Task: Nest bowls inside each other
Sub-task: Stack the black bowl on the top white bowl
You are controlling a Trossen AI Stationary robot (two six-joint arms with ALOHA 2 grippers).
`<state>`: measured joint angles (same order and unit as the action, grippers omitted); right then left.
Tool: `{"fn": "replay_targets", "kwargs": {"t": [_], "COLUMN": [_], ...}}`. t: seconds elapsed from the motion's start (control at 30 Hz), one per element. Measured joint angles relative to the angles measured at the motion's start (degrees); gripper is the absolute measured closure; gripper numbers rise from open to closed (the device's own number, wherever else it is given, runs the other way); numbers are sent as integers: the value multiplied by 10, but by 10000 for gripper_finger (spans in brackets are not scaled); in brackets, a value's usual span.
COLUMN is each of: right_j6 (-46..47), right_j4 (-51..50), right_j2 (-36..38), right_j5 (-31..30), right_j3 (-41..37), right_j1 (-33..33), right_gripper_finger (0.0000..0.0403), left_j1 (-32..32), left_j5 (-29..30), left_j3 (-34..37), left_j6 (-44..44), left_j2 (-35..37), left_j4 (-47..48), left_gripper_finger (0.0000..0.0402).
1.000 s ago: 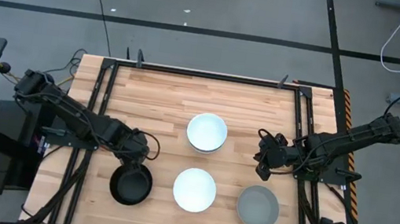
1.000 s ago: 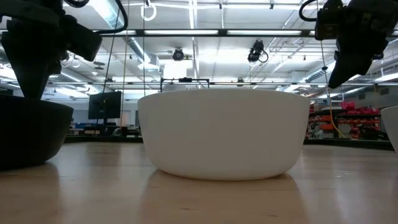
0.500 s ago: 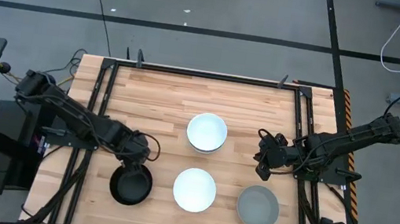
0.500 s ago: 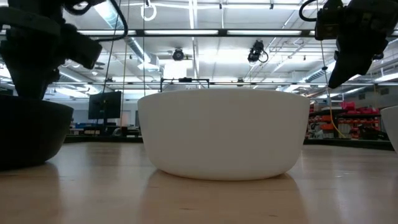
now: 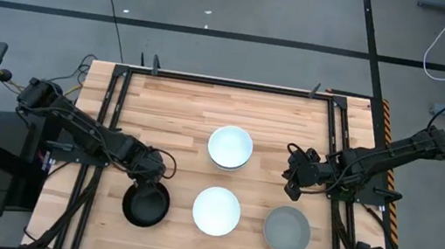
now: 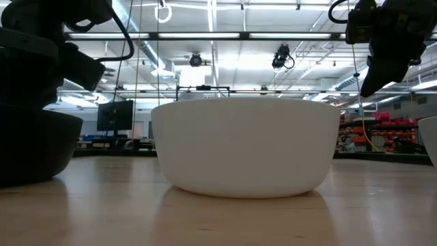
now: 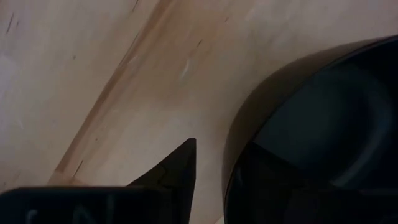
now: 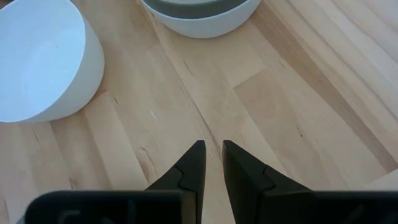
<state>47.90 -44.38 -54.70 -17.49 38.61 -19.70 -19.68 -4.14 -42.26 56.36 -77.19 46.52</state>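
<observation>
Near the table's front edge three bowls stand on their bases in a row: a black bowl (image 5: 145,207) on the left, a white bowl (image 5: 216,211) in the middle and a grey bowl (image 5: 287,231) on the right. Behind the middle one, another white bowl (image 5: 230,146) sits nested in a bowl whose rim shows under it. My left gripper (image 5: 152,185) points down over the black bowl's far rim (image 7: 231,155). One finger (image 7: 180,171) stands outside the wall, apart from it; the other is lost against the dark inside. My right gripper (image 5: 291,188) hangs above bare wood, its fingers a little apart with nothing between them.
Black metal rails (image 5: 109,116) run along the table's left and right sides. Bare wood (image 5: 208,105) lies beyond the nested bowls. In the right wrist view a white bowl (image 8: 37,62) and a bowl with a grey inside (image 8: 199,12) lie ahead of the fingers.
My left gripper has sunk toward the black bowl's far rim. The bowls have stayed where they were.
</observation>
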Motion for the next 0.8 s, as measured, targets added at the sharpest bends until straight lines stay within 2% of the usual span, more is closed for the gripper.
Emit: {"fn": "replay_targets", "kwargs": {"t": [0.27, 0.57, 0.8], "right_j6": [0, -1, -2], "right_j4": [0, 0, 0], "right_j2": [0, 0, 0], "right_j5": [0, -4, -5], "right_j3": [0, 0, 0], "right_j1": [0, 0, 0], "right_gripper_finger": [341, 341, 341], "left_j1": [0, 45, 82], "left_j5": [0, 1, -11], "left_j3": [0, 0, 0], "left_j6": [0, -18, -74], "left_j2": [0, 0, 0], "left_j4": [-22, -27, -26], "left_gripper_finger": [310, 387, 382]}}
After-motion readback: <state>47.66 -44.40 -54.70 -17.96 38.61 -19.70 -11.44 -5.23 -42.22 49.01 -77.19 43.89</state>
